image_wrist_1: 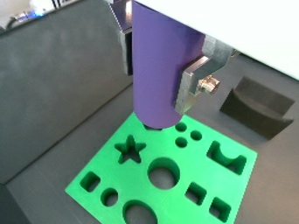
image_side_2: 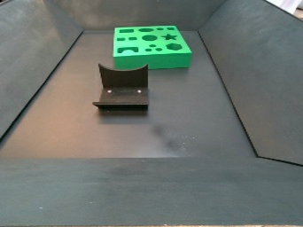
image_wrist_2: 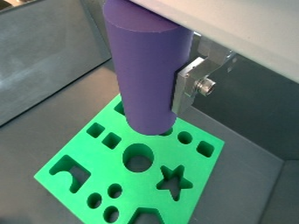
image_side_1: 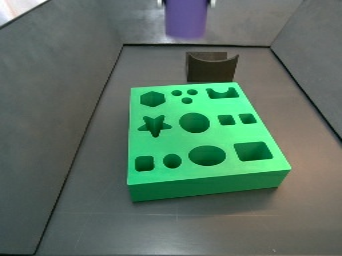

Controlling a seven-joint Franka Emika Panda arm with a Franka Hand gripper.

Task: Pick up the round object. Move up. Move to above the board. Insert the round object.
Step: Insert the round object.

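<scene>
- Nearest in a side view is bare dark floor inside a grey-walled bin.
- Further in stands the fixture (image_side_2: pixel 120 87), a dark L-shaped bracket on a base plate, well apart from the board. In a side view looking the opposite way it sits just beyond the board's far edge (image_side_1: pixel 210 66).
- The board (image_side_1: pixel 201 140) is a thick green square slab lying flat, cut with a star, a hexagon, circles, an oval and squares. Its large round hole (image_side_1: pixel 195 123) lies near the middle.
- The peg (image_wrist_2: pixel 147 72), a smooth purple cylinder taller than wide, hangs upright in the air above the board, not touching it. In a side view only its lower end shows at the top edge (image_side_1: pixel 187 17), over the far end of the bin.
- The gripper (image_wrist_1: pixel 163 74) is clamped on the peg's sides. One silver finger (image_wrist_1: pixel 193 80) presses the peg's flank above its lower end; the opposite finger is mostly hidden behind the peg.
- Judged by its look, the peg is rigid, light and smooth, so it may slip or tilt if squeezed weakly. A hold across its round sides, leaving the lower end free, suits insertion.
- The peg seems about as wide as the large hole, so it will need careful centring and a straight descent.
</scene>
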